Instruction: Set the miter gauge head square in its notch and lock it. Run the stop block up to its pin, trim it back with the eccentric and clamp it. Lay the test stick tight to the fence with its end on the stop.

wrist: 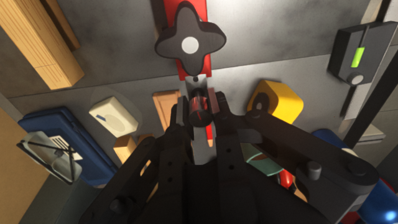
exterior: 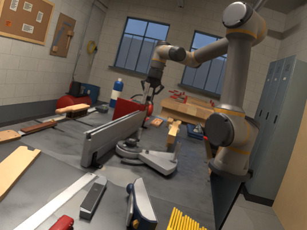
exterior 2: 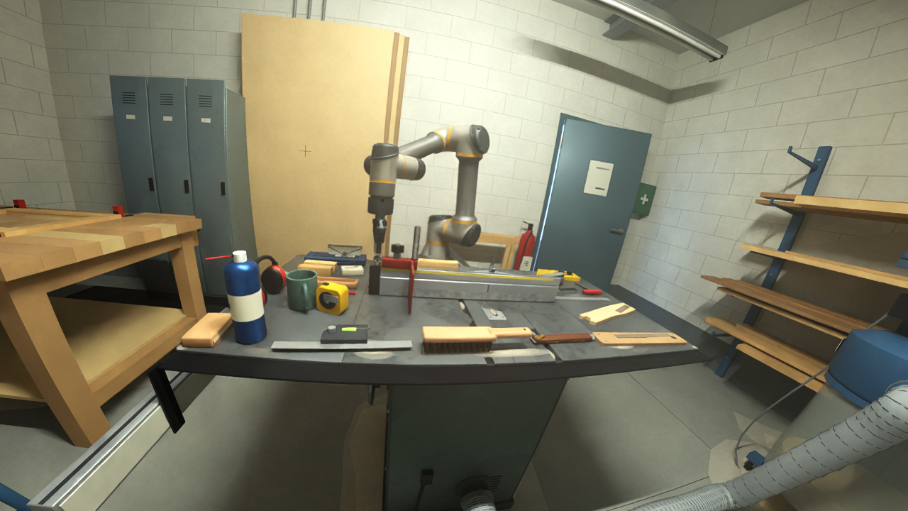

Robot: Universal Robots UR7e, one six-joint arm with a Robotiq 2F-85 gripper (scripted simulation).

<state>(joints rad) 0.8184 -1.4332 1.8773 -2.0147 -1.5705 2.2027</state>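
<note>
The red stop block [exterior: 128, 107] is partly hidden behind the far end of the grey fence [exterior: 114, 134], with its black star knob [wrist: 190, 45] on top. Just beside the knob, my gripper [wrist: 197, 107] is closed around the small red eccentric knob [wrist: 199, 109], coming straight down from above. The miter gauge head [exterior: 149, 156] lies flat on the table in front of the fence. A wooden test stick [exterior: 173, 131] lies on the table beyond the head, apart from the fence.
The robot's own base column [exterior: 234, 120] stands at the table's near right. A yellow tape measure [wrist: 275, 101], a green mug [exterior 2: 301, 290], a blue case [wrist: 67, 137] and wood blocks [wrist: 40, 40] crowd the fence's far end. A brush [exterior 2: 473, 337] and rulers lie across the front.
</note>
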